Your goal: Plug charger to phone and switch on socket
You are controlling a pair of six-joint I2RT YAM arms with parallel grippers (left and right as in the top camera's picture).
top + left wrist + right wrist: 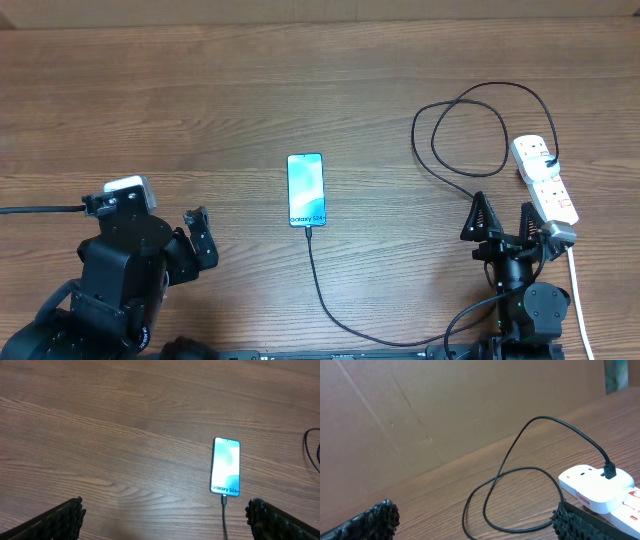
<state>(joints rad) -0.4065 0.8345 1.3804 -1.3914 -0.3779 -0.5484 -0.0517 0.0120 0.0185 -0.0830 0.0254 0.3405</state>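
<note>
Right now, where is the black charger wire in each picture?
Overhead: the charger cable runs from the phone toward the near edge, then loops up to the power strip at right.
Left wrist: a short piece below the phone, bottom right of centre.
Right wrist: loops across the middle, plugged into the power strip.
Landmarks: phone and power strip.

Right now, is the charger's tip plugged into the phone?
Yes, the charger tip sits in the phone at its Galaxy-text end, with the cable trailing away.
</note>
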